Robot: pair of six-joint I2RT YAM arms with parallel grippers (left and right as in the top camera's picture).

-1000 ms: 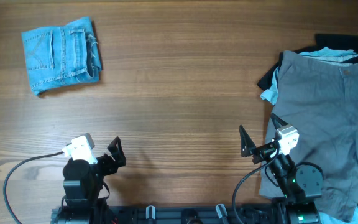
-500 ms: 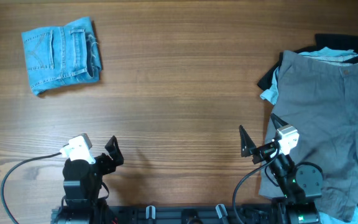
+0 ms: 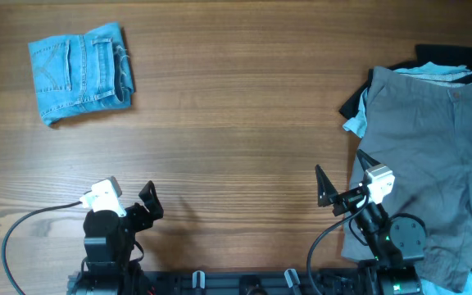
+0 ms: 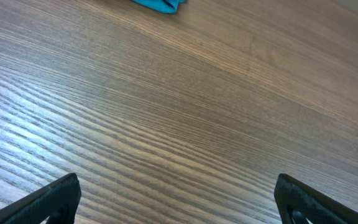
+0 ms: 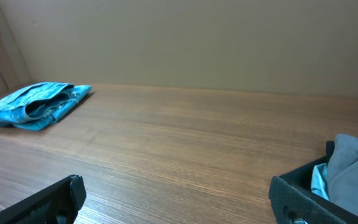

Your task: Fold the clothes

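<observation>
— Where to look for the grey shorts (image 3: 433, 156)?
— Spread open and unfolded at the right end of the wooden counter (image 3: 236, 123), buttoned waistband toward the far side; laid over black garments (image 3: 447, 54) showing past the far edge of the grey shorts; pale blue cloth (image 3: 355, 124) poking out at their left edge.
— And the right fingers (image 3: 324, 190)?
— Just beside the grey shorts, at their near left edge; whether touching the cloth, cannot tell; held wide apart, gripping nothing; through the right wrist camera, only bare counter between the two dark tips, with a fold of the grey shorts (image 5: 353, 158) just behind the right-hand one.
— The left fingers (image 3: 152, 201)?
— Well apart from the grey shorts, far off to their left; likewise released and empty; through the left wrist camera, two dark tips (image 4: 48, 202) low in the corners, plain wood grain between.
— Anything else worth noting?
— Light-blue denim shorts (image 3: 80, 72), folded into a neat block, well apart from the grey shorts, clear across the counter to their left and toward the far side; a dark cable (image 3: 23, 233) looping farther still from the grey shorts, beyond the left fingers.
</observation>
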